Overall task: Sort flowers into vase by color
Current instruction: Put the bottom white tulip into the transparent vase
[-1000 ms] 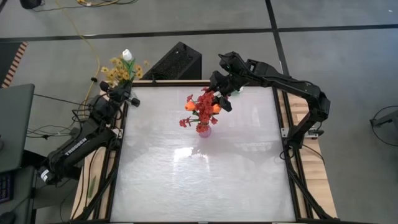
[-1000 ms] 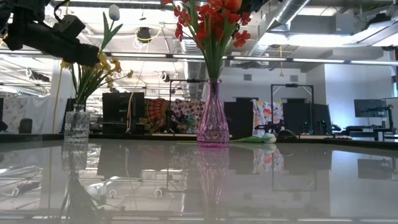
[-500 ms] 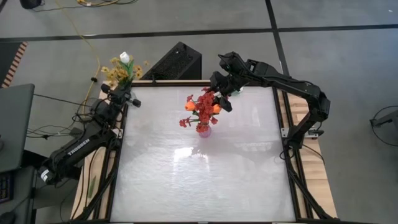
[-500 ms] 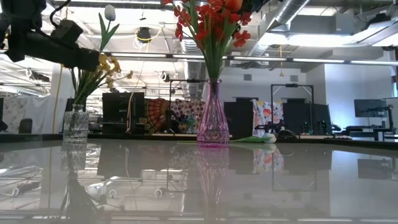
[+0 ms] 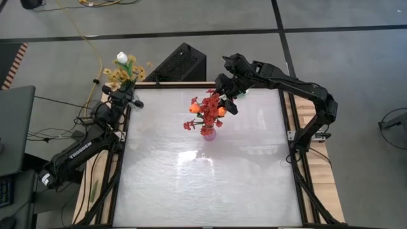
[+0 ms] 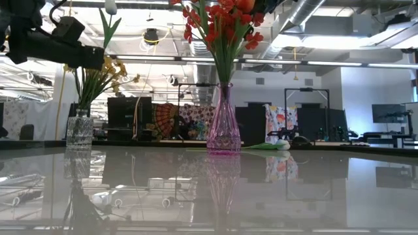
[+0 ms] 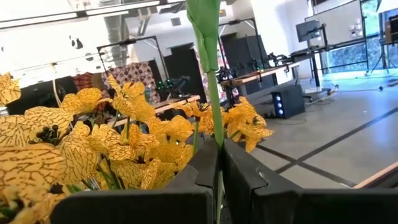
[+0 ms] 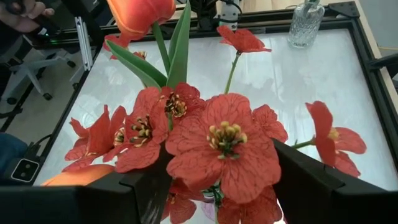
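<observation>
Here the white tulip (image 5: pixel 122 58) stands upright, bud topmost.

- Both arms are matte black, built of chunky jointed links.
- Left arm (image 5: pixel 79 149) carries white lettering along its forearm.
- Right arm (image 5: pixel 299 89) shows boxy joint housings.
- Black fingers (image 8: pixel 317 186), flat and angular.

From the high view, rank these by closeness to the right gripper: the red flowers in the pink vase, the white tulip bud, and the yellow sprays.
1. The red flowers: right under the right gripper, mid-table near the far edge.
2. The yellow sprays: far-left corner, by the left gripper.
3. The white tulip bud: just beyond the sprays, a little farther out.
</observation>
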You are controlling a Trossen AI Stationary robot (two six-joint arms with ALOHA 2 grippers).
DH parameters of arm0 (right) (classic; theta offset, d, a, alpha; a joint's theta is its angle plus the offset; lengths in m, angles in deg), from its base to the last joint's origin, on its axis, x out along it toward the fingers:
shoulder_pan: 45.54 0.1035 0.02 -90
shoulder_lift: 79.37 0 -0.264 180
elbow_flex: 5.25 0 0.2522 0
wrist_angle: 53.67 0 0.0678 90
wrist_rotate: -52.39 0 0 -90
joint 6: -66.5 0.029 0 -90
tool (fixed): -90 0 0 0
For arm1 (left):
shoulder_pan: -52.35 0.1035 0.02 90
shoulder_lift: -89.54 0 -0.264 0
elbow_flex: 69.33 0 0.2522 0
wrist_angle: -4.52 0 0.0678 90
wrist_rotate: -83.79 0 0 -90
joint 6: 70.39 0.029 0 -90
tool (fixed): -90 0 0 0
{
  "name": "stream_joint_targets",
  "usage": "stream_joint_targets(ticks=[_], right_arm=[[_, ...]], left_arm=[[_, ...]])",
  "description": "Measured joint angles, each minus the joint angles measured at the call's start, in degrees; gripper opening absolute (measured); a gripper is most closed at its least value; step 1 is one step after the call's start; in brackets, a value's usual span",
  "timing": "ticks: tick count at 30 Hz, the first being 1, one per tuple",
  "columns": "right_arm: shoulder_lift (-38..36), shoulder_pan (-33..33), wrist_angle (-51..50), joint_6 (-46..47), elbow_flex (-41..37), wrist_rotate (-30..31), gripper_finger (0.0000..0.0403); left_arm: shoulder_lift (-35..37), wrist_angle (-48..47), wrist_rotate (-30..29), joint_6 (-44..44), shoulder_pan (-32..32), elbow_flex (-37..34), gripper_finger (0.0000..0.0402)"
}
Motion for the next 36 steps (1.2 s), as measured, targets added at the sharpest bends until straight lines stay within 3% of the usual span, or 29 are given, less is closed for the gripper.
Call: stream_joint_targets(ticks=[13, 24, 36], right_arm=[[0.0, 0.0, 0.0, 0.0, 0.0, 0.0, 0.0276], [0.0, 0.0, 0.7, 0.0, 0.0, 0.0, 0.0276], [0.0, 0.1, 2.8, 1.8, 0.0, 0.0, 0.0276]], left_arm=[[1.9, -2.2, 4.5, -0.8, -0.5, 1.7, 0.0000], [8.2, -20.3, 2.6, 2.0, -2.6, 5.4, 0.0000], [9.7, -18.2, 1.2, 4.3, -2.6, 3.5, 0.0000]])
